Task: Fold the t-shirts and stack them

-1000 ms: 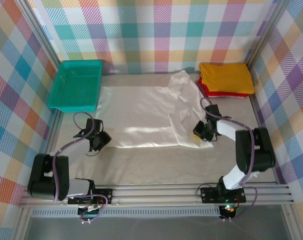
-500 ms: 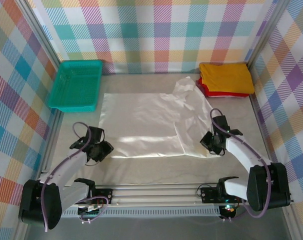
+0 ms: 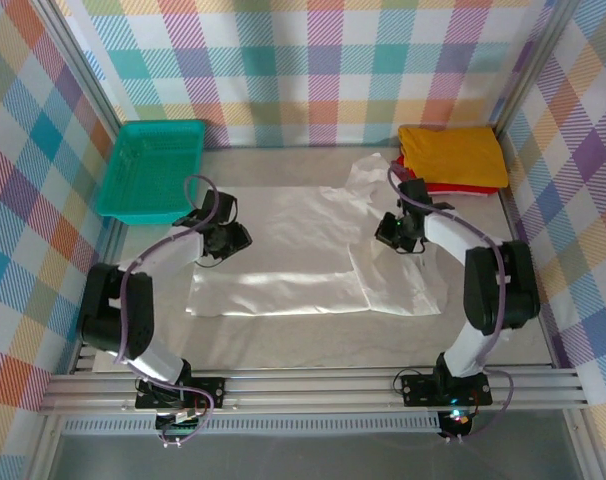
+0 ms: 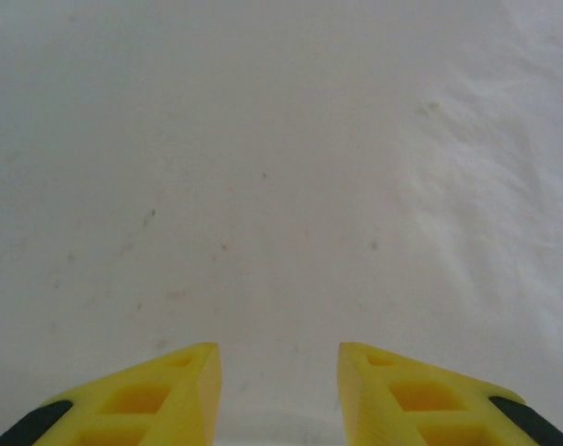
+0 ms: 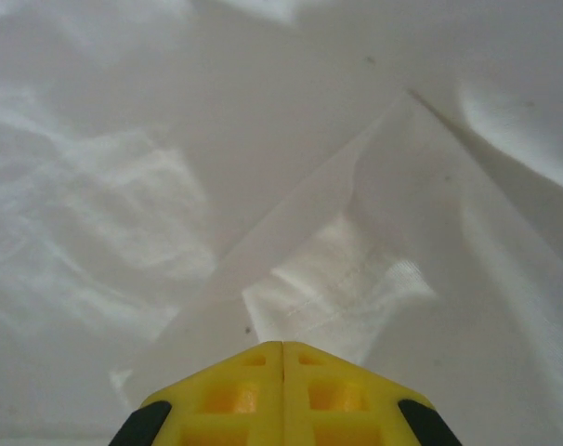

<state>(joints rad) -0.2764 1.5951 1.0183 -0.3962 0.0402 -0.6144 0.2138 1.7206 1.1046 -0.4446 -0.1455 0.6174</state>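
You have the white t-shirt [image 3: 303,250] spread flat mid-table [image 3: 283,335], with both grippers over it.

The shirt's right side is creased and partly doubled over. At the far left corner stands the teal mesh basket [image 3: 148,127], close beside the cloth, its floor in plain view. At the far right corner the folded mustard-yellow t-shirt [image 3: 453,155] lies on the red t-shirt [image 3: 411,180], 2 in 1 stack. Your left gripper [image 4: 279,390] sits low over the shirt's left part, jaws parted a moderate way and gripping nothing. Your right gripper [image 5: 282,390] has its fingers pressed flush together above a fold; whether cloth is pinched between them you cannot tell.
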